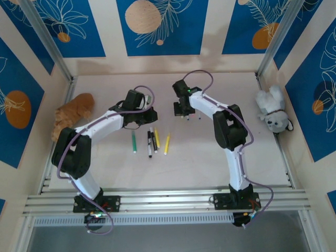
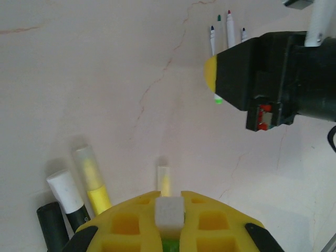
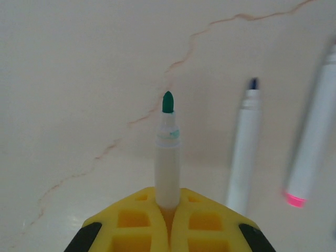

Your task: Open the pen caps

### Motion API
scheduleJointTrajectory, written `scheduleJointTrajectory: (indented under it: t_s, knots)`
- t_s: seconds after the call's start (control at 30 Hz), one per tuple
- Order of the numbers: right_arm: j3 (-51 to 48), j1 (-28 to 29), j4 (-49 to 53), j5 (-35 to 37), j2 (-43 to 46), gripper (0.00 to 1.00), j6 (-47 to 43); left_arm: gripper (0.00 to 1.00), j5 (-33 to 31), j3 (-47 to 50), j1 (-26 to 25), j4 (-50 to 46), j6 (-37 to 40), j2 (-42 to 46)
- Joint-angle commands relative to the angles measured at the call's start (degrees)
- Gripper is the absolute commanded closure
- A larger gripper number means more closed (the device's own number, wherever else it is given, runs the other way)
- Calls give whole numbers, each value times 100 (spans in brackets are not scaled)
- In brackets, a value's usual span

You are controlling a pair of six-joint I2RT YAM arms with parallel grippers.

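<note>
I see the right gripper (image 3: 168, 206) clamped on a white pen (image 3: 167, 157), green tip bare. The left gripper (image 2: 169, 200) pinches a pale cap (image 2: 169, 214). 1 blue-tipped pen (image 3: 243, 152) lies just beside the green-tipped one.

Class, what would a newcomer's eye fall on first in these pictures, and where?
The right hand gripping an uncapped green-tipped pen, tip pointing out over the pale table. Then the orange plush toy at the left wall and the white plush toy at the right.
</note>
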State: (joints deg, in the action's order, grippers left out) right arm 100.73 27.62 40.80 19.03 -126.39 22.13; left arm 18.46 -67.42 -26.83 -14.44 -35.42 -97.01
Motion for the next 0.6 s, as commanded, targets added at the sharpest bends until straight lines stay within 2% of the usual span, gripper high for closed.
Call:
scheduleJointTrajectory:
  t_s: [0.0,0.33,0.57]
  knots:
    - [299,-19,419,-99,-226,98,64,100,148,105,81,0,73,144]
    - [371,-90,658,43,-319,93,127,100,168,169,99,81,34,100]
    - [376,-151,718,90,-337,86,162,100,193,172,106,88,11,100]
